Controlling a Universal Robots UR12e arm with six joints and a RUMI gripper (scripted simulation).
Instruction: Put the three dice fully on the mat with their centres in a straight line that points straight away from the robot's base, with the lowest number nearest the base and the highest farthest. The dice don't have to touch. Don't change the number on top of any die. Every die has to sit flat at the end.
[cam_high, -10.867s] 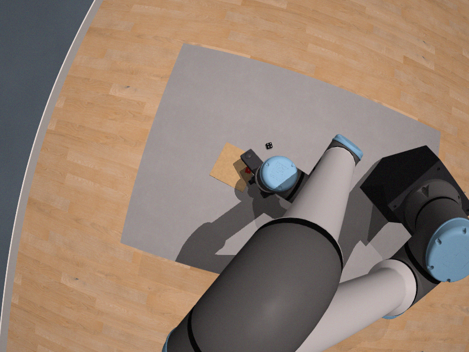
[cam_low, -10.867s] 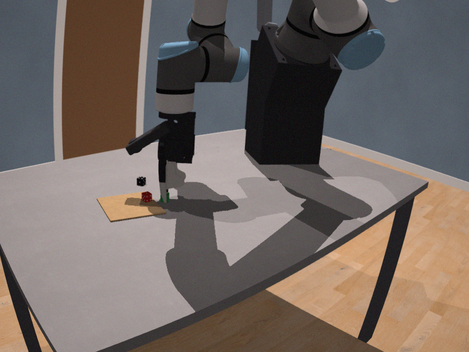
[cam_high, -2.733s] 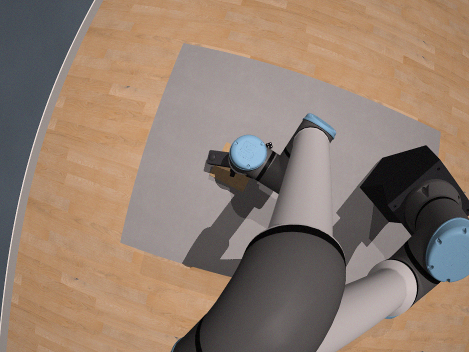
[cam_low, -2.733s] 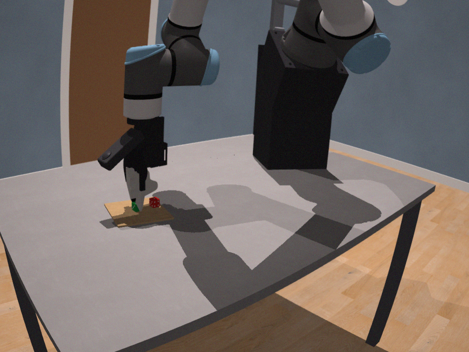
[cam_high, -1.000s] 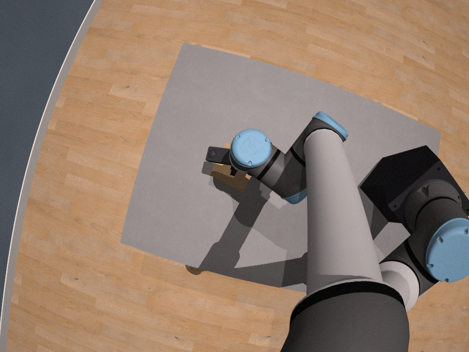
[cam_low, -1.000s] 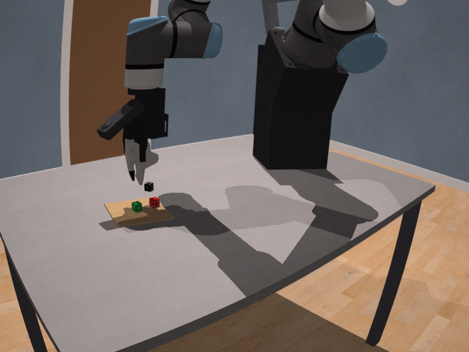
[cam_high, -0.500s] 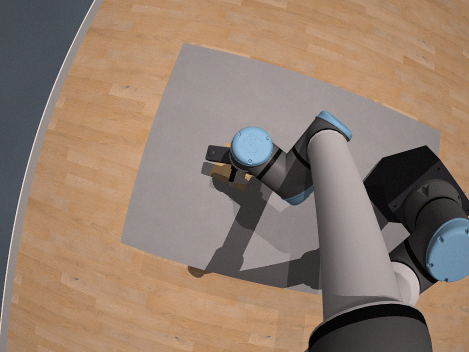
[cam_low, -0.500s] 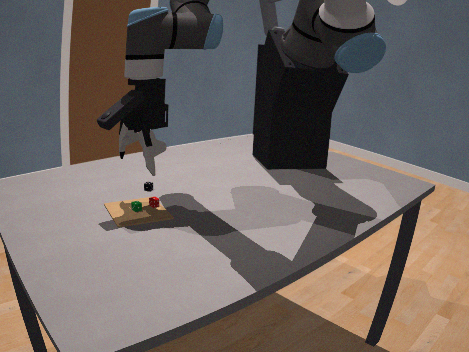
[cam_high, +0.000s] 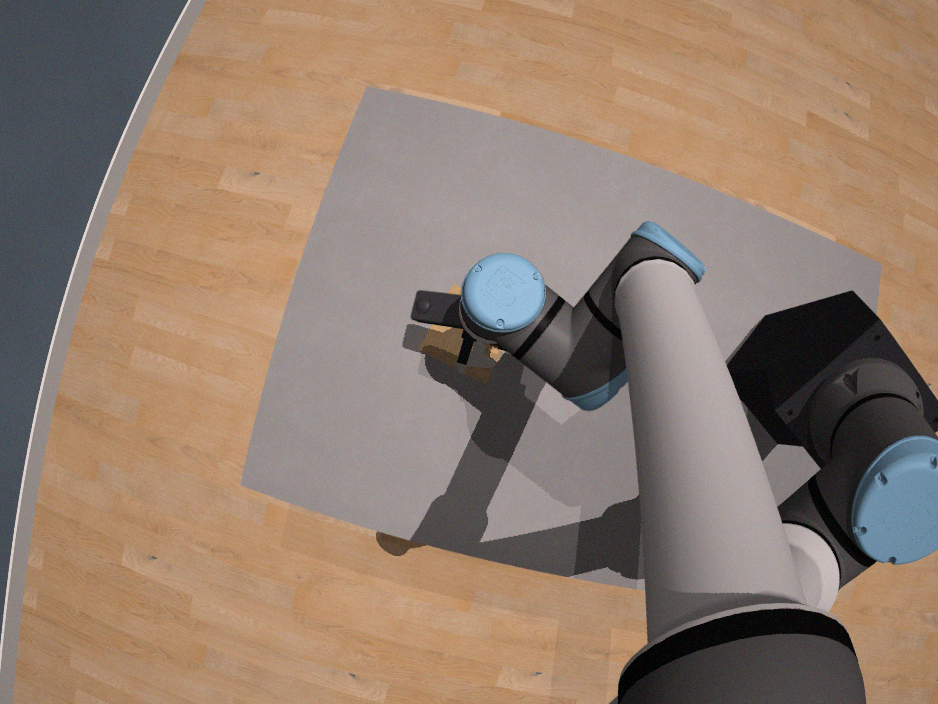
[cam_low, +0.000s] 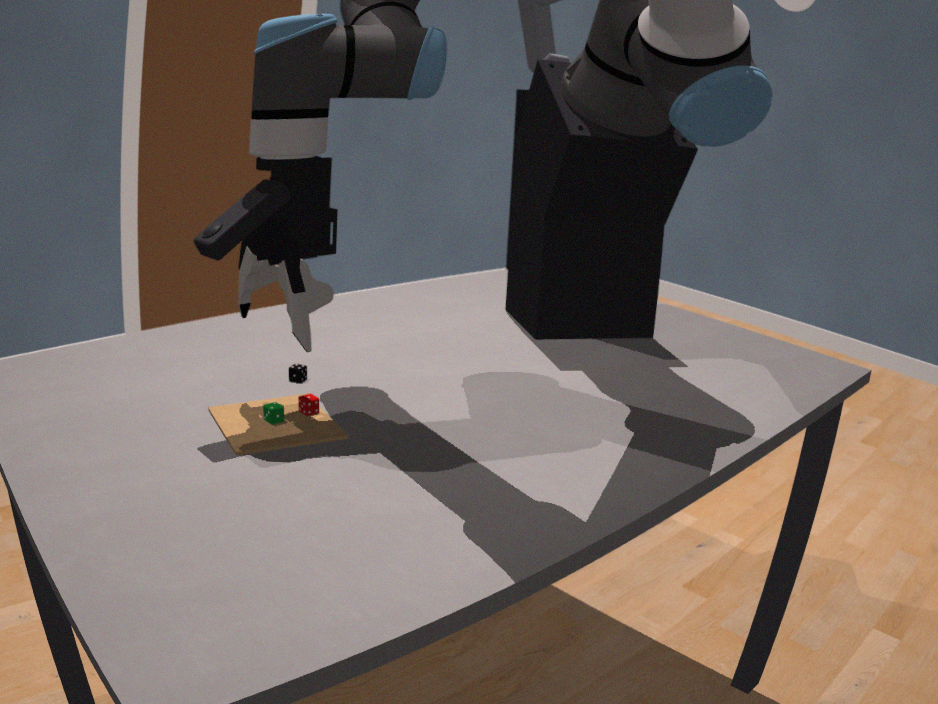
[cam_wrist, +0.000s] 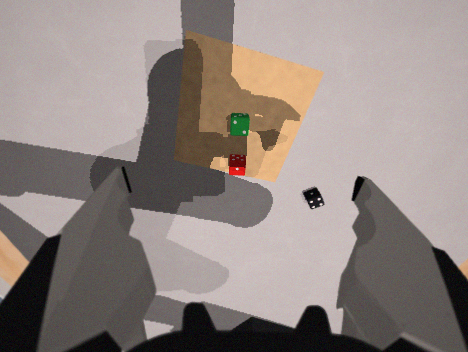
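My gripper (cam_low: 276, 330) (cam_wrist: 242, 173) is wide open and empty, above the dice. The green die (cam_low: 273, 413) (cam_wrist: 239, 127) sits flat near the middle of the wooden mat (cam_high: 439, 338) (cam_low: 227, 415) (cam_wrist: 280, 75); its large face in the wrist view shows two pips. The red die (cam_low: 308, 404) (cam_wrist: 237, 162) sits at the mat's base-side edge; I cannot tell whether it is fully on the mat. The black die (cam_low: 297, 372) (cam_wrist: 313, 198) lies off the mat on the table. The red and black top numbers are unclear. The arm hides the dice in the top view.
The robot's black pedestal (cam_high: 795, 348) (cam_low: 590, 227) stands at the other end of the grey table (cam_high: 378, 189) (cam_low: 189, 568). Arm shadows cross the mat and table. The table edge lies well beyond the mat.
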